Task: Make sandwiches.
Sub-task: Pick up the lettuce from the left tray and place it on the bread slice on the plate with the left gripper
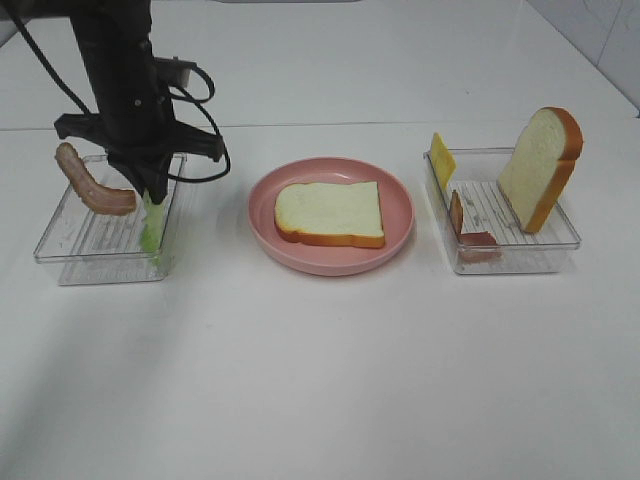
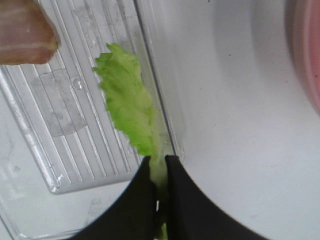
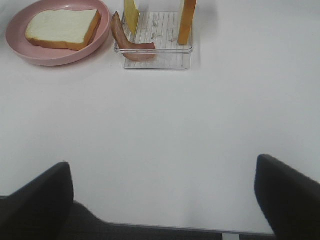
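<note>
The green toy lettuce leaf [image 1: 152, 228] hangs at the right edge of the clear ribbed plastic tray [image 1: 75, 250] at frame left, clamped at its stem by the left gripper [image 2: 159, 167], beside a reddish-brown bacon strip [image 1: 90, 186]. A white bread slice with orange-brown crust [image 1: 330, 212] lies flat on the round pink plate [image 1: 400, 225] at centre. The right clear tray [image 1: 555, 250] holds upright bread [image 1: 535, 165], yellow cheese [image 1: 441, 160] and bacon [image 1: 457, 213]. The right gripper [image 3: 162, 200] gapes wide, empty.

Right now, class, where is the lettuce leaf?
Left side of the exterior high view: the left gripper pinches the lettuce leaf at the clear tray's right wall, near a bacon strip.
</note>
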`<state>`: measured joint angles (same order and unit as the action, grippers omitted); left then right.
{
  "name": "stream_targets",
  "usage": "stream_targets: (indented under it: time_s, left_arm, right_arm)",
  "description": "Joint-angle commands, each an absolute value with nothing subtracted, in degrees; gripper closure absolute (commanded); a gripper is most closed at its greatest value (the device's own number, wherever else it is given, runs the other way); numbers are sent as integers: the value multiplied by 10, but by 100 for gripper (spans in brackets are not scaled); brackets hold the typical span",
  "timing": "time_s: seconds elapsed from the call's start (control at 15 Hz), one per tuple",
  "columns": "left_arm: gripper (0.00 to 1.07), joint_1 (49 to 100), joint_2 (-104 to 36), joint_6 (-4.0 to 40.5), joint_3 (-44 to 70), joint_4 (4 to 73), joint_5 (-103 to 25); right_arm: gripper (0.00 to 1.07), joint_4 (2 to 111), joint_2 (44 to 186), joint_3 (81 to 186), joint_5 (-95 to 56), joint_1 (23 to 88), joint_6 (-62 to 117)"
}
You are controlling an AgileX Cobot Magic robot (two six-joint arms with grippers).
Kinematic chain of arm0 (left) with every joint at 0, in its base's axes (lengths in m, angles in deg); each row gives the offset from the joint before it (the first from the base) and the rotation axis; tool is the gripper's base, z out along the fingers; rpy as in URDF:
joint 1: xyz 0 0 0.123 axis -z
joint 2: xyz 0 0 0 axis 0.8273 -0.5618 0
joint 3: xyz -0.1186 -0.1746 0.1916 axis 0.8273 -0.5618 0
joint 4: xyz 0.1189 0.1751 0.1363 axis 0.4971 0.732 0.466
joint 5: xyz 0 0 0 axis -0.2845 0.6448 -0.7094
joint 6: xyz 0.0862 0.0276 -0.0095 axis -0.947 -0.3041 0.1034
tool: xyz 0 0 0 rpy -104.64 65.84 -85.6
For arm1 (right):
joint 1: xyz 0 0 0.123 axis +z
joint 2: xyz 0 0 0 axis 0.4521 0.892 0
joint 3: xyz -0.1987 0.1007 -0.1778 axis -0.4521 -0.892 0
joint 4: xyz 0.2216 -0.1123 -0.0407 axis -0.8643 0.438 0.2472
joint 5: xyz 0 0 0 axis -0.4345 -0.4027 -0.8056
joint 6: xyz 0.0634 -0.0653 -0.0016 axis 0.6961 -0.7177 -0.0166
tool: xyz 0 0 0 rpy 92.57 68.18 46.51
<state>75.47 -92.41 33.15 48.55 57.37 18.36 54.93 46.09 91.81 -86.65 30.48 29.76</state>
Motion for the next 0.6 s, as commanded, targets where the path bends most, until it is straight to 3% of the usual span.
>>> stream_targets:
  time_s: [0.07, 0.27, 0.47, 0.6]
  left_arm:
    - [107, 759, -881, 344, 484, 566, 191]
    - [107, 787, -826, 343, 484, 522, 167]
    - [107, 819, -832, 276, 515, 415, 103]
    - [107, 823, -864, 200, 539, 319, 75]
  right_arm:
    - [11, 546, 445, 917, -863, 302, 295]
    - [11, 546, 445, 917, -863, 302, 295]
    - [11, 546, 445, 917, -863, 302, 295]
    - [11, 546, 445, 917, -863, 302, 295]
